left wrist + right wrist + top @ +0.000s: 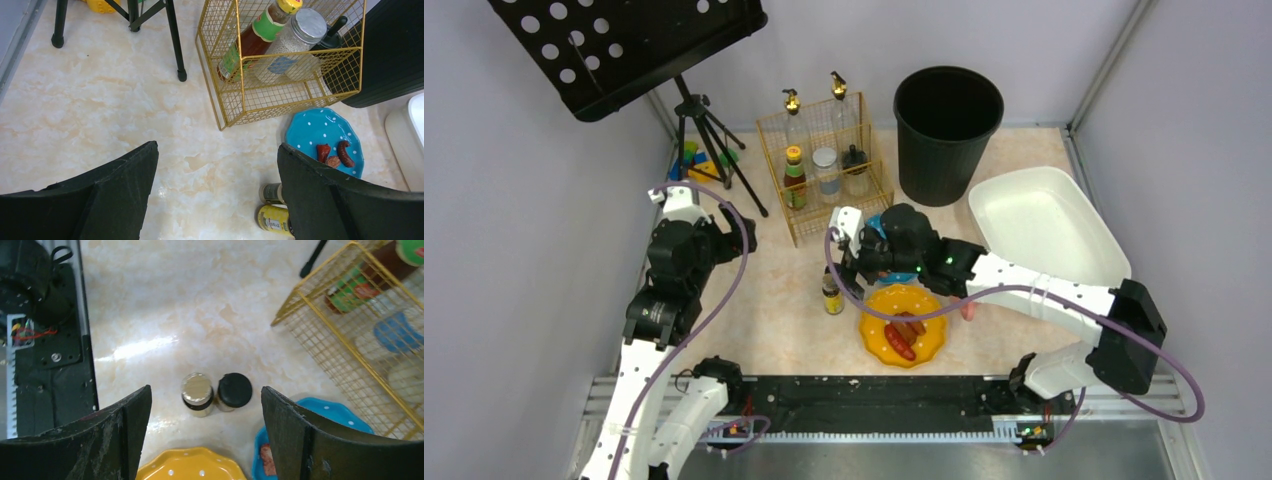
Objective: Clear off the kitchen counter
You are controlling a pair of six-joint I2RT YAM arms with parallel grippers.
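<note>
Right gripper (205, 392), jaws spread, is hovering over two side-by-side bottles (234, 390) toward the near edge of the kitchen counter (165, 305); centring on one seems wise.

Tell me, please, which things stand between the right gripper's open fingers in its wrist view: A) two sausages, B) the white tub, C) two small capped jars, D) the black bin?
C: the right gripper hangs open over a shiny-capped jar and a black-capped jar, standing side by side on the kitchen counter.
</note>
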